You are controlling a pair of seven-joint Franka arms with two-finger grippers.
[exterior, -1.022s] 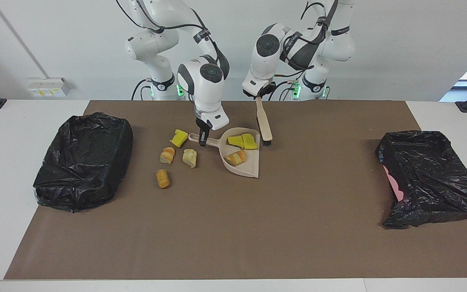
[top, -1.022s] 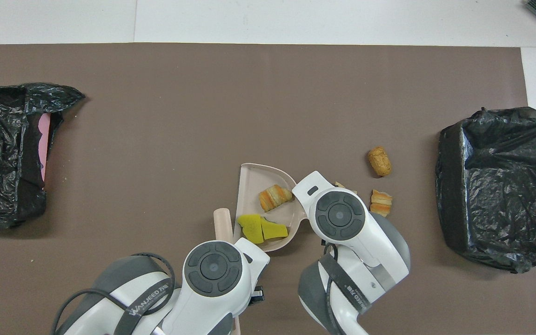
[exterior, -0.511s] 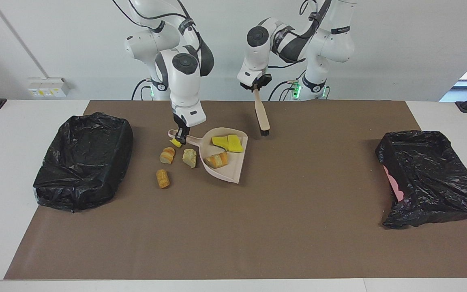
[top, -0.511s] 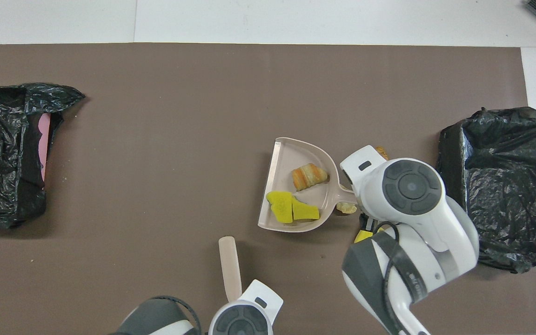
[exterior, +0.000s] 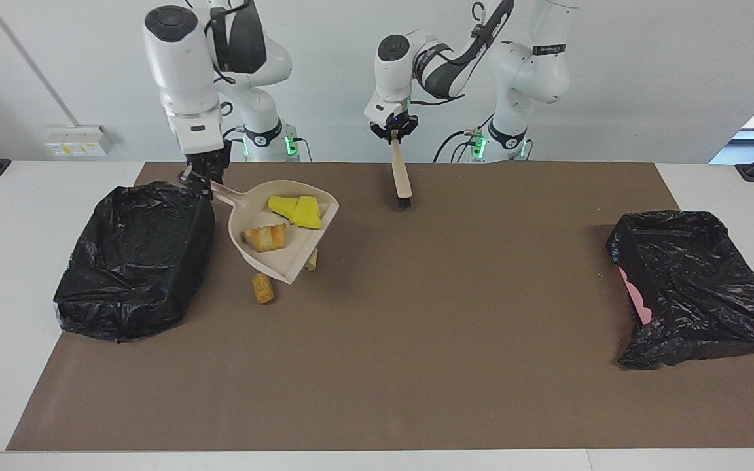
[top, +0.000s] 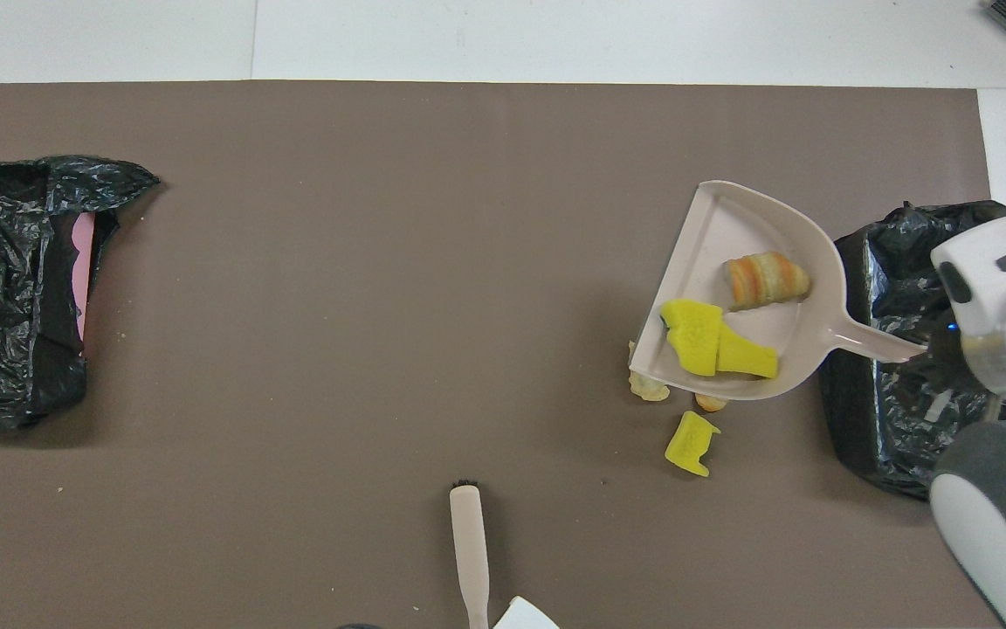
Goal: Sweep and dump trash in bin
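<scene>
My right gripper (exterior: 201, 176) is shut on the handle of the beige dustpan (exterior: 288, 258) and holds it raised beside the black-bagged bin (exterior: 135, 261) at the right arm's end. The gripper is over the bin's edge. In the pan (top: 713, 236) lie two yellow wedges (top: 704, 336) and one bread-like piece (top: 765, 278). Loose trash on the mat: a yellow wedge (top: 691, 441), a pale chunk (top: 647, 384), an orange bit (top: 711, 403) and a tan piece (exterior: 262, 288), some partly hidden under the pan. My left gripper (exterior: 393, 134) is shut on the brush (exterior: 402, 180), held bristles down above the mat.
A second black bag (exterior: 691, 288) with something pink inside lies at the left arm's end, also in the overhead view (top: 5, 288). The brown mat (exterior: 416, 360) covers most of the white table. The bin shows in the overhead view (top: 896, 419) too.
My right gripper lifted the dustpan with its three pieces and carried it toward the bin at the right arm's end. My left gripper lowered the brush and drew it back toward the robots.
</scene>
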